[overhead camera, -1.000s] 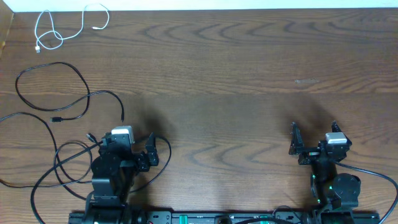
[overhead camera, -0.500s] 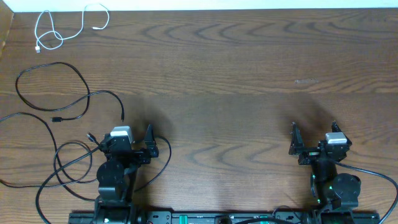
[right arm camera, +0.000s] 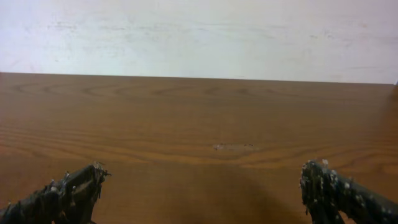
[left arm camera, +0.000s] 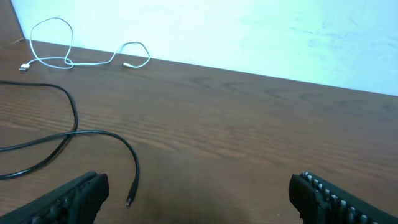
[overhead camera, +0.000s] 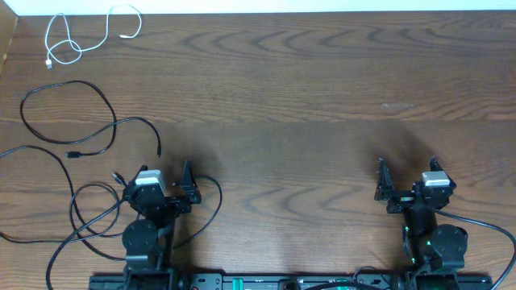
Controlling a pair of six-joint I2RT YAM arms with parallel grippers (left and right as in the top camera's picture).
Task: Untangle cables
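The white cable (overhead camera: 81,47) lies far ahead and left of the left gripper (overhead camera: 153,172), apart from the others. The black cables (overhead camera: 114,121) sprawl in loose loops just left of that gripper, one plug end (left arm camera: 129,201) pointing in between its spread, empty jaws. The right gripper (overhead camera: 407,165), equally wide and empty, sits well right, so the left arm is nearer.
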